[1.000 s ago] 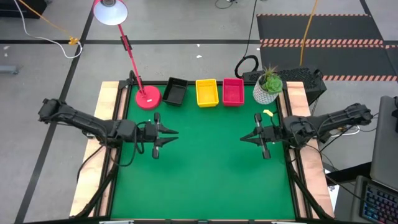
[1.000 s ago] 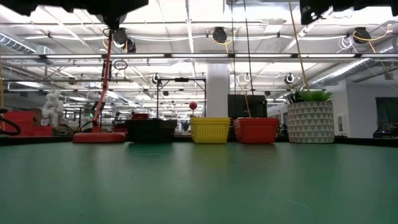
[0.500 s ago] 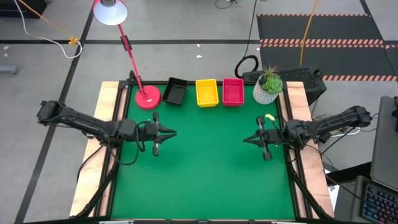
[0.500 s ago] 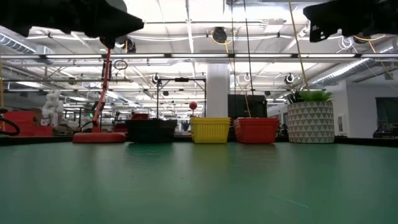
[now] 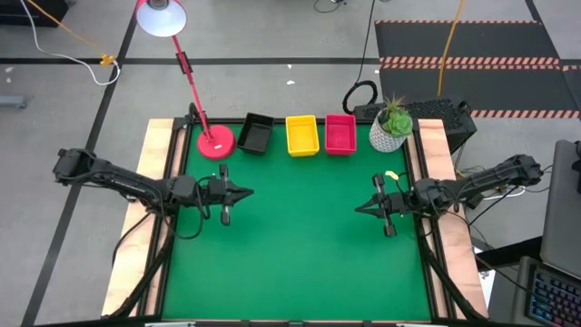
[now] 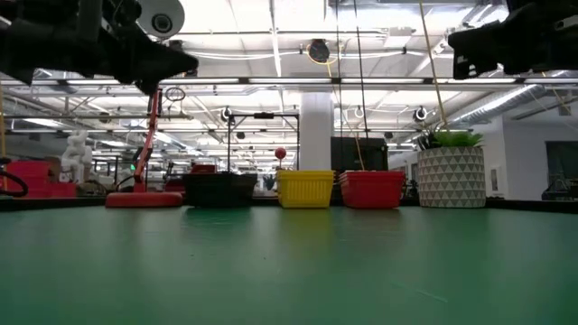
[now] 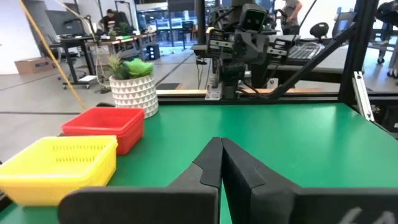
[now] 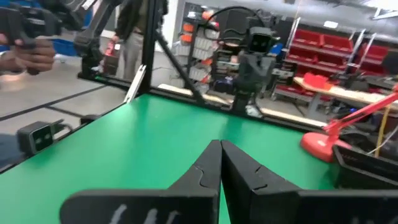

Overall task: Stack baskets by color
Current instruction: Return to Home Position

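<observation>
With black basket [image 5: 256,133], yellow basket [image 5: 301,134] and red basket [image 5: 340,133] ranked along the far bench [image 5: 300,263] edge, left fingers [image 5: 243,193] and right fingers [image 5: 363,207], both pinched together empty, should retreat level and unhurried.

Black stack [image 5: 256,133], yellow stack [image 5: 301,134], red stack [image 5: 340,133]

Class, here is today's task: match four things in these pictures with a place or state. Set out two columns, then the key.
1 black baskets
2 yellow baskets
3 red baskets
4 left gripper

A between the other two basket colours
B beside the plant pot
C beside the lamp base
D shut, holding nothing

Pairs: 1-C, 2-A, 3-B, 4-D
</observation>
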Tool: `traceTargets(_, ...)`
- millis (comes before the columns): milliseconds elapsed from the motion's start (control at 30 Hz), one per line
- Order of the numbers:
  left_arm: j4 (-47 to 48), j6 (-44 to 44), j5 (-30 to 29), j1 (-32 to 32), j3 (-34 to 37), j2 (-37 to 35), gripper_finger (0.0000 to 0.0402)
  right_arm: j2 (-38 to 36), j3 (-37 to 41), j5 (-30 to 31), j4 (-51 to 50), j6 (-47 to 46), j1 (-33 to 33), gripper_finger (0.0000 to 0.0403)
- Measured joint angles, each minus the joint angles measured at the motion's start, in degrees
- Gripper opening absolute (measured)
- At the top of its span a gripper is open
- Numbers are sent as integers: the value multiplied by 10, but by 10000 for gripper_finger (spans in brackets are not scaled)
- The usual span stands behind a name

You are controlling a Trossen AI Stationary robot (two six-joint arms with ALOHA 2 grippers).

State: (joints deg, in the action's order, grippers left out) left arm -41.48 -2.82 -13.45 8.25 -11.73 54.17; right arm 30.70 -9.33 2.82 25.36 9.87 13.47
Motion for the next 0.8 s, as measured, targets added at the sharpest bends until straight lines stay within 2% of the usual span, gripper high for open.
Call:
traceTargets(333, -95, 6, 11, -15, 71, 0, 3, 0, 9, -1, -11, -10, 0, 0)
traceTargets(667, -99, 1, 16, -15, 89, 0, 4, 0, 9, -3, -50, -27, 0, 0)
traceTargets(800, -98, -3, 28, -15, 100, 0, 7, 0, 9, -31, -51, -30, 0, 0)
